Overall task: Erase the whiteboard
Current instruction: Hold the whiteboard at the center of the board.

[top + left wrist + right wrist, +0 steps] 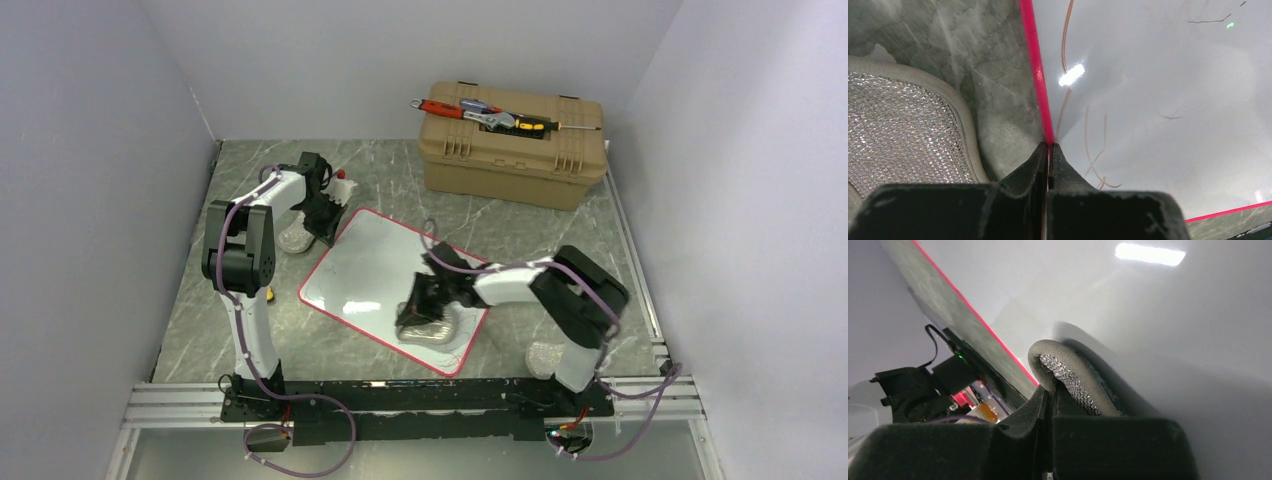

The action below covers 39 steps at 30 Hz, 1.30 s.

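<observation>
The right gripper's fingers are closed tight on the folded edge of a silver mesh pad. The pad lies pressed on the glossy white face of the whiteboard, on the board's lower right part in the overhead view, near centre frame. The left gripper's fingers are pinched together on the board's thin red rim, at its upper left edge in the overhead view, seemingly pinning it in place. The board lies flat and askew on the grey marbled table.

The step in hand looks like wiping, with one arm steadying the board and the other rubbing. It is not finished: thin orange pen loops show just beyond the left fingers, and a short dark stroke sits at the upper right of the left wrist view. The next move probably calls for dragging the pad toward those marks under steady downward pressure, with the rim grip firm so the board does not slide. A second mesh pad lies on the table just left of the rim.
</observation>
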Each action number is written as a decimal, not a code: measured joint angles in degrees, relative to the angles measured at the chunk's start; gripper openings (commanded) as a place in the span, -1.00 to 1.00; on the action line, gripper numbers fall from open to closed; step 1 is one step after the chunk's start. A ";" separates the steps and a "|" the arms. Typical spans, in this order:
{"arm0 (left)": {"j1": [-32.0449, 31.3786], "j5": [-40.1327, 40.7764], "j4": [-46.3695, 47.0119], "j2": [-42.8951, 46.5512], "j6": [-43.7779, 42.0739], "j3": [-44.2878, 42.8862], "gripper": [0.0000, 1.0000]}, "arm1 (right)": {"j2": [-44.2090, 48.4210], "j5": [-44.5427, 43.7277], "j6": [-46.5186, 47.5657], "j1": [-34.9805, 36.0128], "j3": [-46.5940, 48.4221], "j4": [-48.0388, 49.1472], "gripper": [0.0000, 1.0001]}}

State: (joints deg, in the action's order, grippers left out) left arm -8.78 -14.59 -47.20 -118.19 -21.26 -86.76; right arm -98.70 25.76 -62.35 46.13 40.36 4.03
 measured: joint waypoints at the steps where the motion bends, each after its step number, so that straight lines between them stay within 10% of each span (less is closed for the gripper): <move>1: -0.02 0.04 0.00 0.00 0.00 -0.02 -0.93 | -3.32 0.59 -0.02 1.14 3.48 0.46 -1.00; 7: -0.04 0.11 -0.04 0.00 -0.02 -0.04 -0.93 | -7.54 -1.14 0.35 3.30 9.31 0.74 -1.00; 16: -0.07 0.11 -0.04 -0.02 -0.07 -0.07 -0.93 | 20.04 -14.03 0.39 -15.89 -11.72 -10.23 -1.00; 28: -0.04 0.09 -0.37 -0.15 -0.04 -0.37 -0.93 | 1.20 -10.95 -1.25 -2.82 -0.04 3.37 -1.00; 39: -0.04 0.09 -0.39 -0.15 -0.07 -0.37 -0.93 | 21.88 -19.28 5.75 -21.53 -9.07 -17.94 -1.00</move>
State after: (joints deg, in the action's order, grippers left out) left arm -8.82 -14.50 -47.59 -118.34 -21.32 -87.13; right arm -76.82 6.48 -56.60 24.60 31.29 -13.91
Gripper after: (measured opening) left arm 0.046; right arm 0.034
